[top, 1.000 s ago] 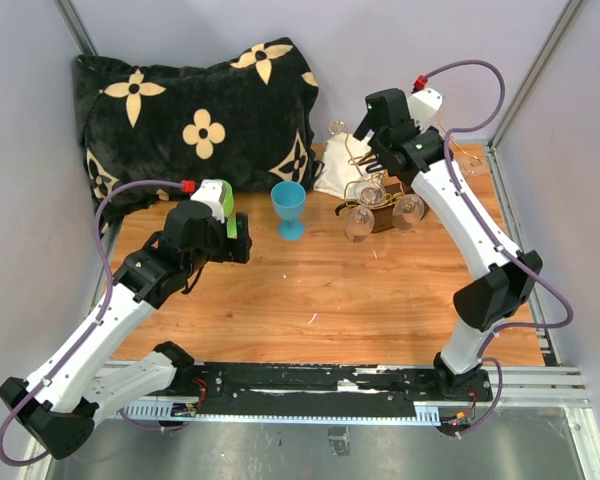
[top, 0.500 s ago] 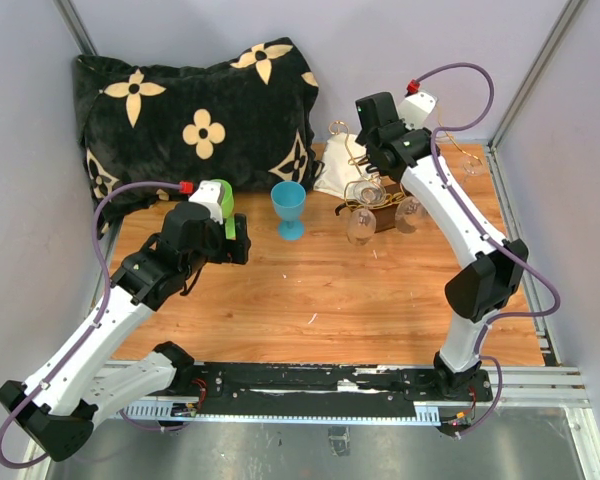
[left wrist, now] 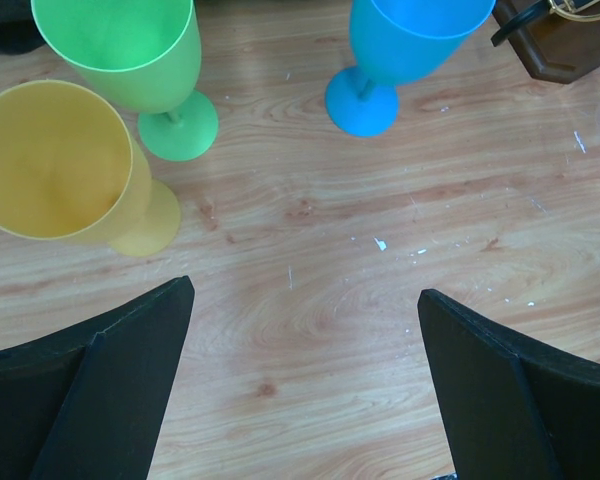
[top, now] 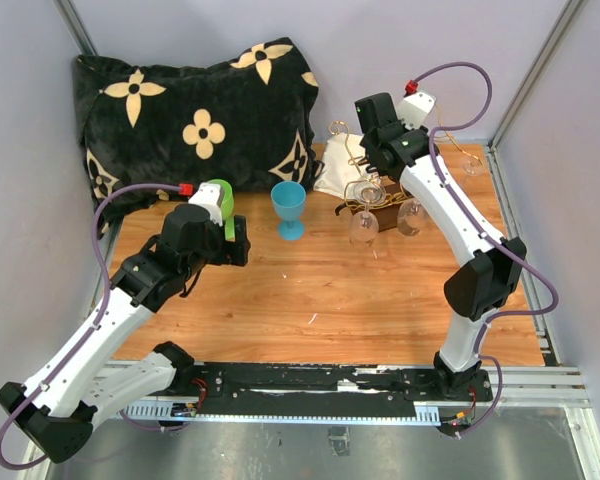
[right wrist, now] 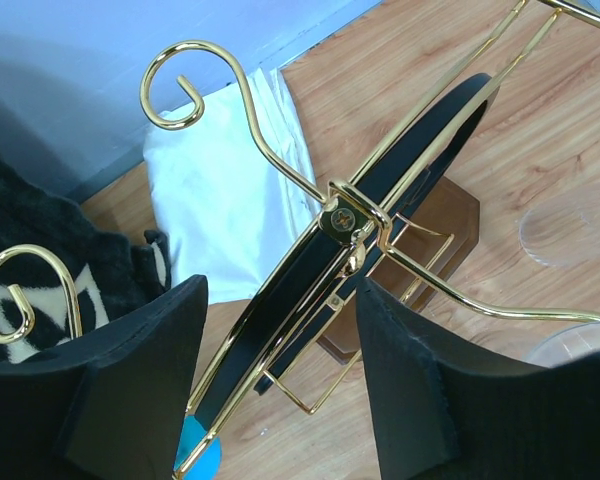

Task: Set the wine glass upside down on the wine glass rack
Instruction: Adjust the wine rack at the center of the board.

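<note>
The wine glass rack [top: 376, 196], gold wire with a black oval ring on a brown wooden base, stands at the back of the table. Two clear wine glasses [top: 360, 226] hang upside down from it. My right gripper [top: 373, 162] is over its top. In the right wrist view its open jaws [right wrist: 280, 300] straddle the rack's black ring [right wrist: 405, 165] with a gap on each side. My left gripper [left wrist: 305, 295] hangs open over bare wood. Ahead of it are a blue wine glass [left wrist: 400, 50], a green one [left wrist: 145, 70] and a yellow one [left wrist: 60, 165].
A black flowered pillow [top: 195, 110] fills the back left. A white cloth [top: 332, 176] lies behind the rack. Another clear glass [top: 470, 160] hangs from the rack's right-hand hook. The blue glass [top: 289, 208] stands left of the rack.
My right gripper has shifted a little left over the rack's top and its jaws have narrowed around the black ring. The left arm has stayed still.
</note>
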Robot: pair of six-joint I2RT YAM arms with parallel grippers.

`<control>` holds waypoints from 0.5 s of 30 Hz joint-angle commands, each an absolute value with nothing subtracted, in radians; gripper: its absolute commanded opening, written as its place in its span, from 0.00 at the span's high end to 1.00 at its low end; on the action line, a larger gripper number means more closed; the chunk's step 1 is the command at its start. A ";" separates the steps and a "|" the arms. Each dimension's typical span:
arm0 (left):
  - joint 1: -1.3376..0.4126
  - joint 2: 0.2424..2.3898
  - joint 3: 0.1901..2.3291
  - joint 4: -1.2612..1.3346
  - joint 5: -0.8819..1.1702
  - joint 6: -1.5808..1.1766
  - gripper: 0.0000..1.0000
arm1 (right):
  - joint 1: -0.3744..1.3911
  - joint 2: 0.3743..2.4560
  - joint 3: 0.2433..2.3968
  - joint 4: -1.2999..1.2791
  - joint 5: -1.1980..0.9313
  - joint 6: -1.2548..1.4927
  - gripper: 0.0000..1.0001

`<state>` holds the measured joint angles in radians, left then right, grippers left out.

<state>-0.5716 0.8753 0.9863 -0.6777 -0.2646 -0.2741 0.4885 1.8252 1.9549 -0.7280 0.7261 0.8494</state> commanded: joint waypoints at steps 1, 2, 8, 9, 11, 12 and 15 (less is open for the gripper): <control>-0.572 0.853 0.971 -0.668 -0.270 -0.277 0.00 | 0.466 1.836 1.944 -0.712 0.741 0.824 0.39; -0.572 0.852 0.971 -0.668 -0.271 -0.278 0.00 | 0.465 1.833 1.940 -0.711 0.740 0.824 0.40; -0.572 0.846 0.969 -0.674 -0.279 -0.281 0.00 | 0.461 1.815 1.913 -0.690 0.738 0.808 0.50; -0.572 0.846 0.969 -0.674 -0.279 -0.281 0.00 | 0.460 1.813 1.908 -0.687 0.738 0.806 0.51; -0.572 0.847 0.968 -0.676 -0.279 -0.281 0.00 | 0.457 1.805 1.898 -0.682 0.736 0.799 0.54; -0.572 0.847 0.968 -0.675 -0.281 -0.282 0.00 | 0.456 1.801 1.890 -0.676 0.734 0.795 0.56; -0.572 0.847 0.969 -0.677 -0.282 -0.282 0.00 | 0.454 1.787 1.878 -0.667 0.730 0.775 0.62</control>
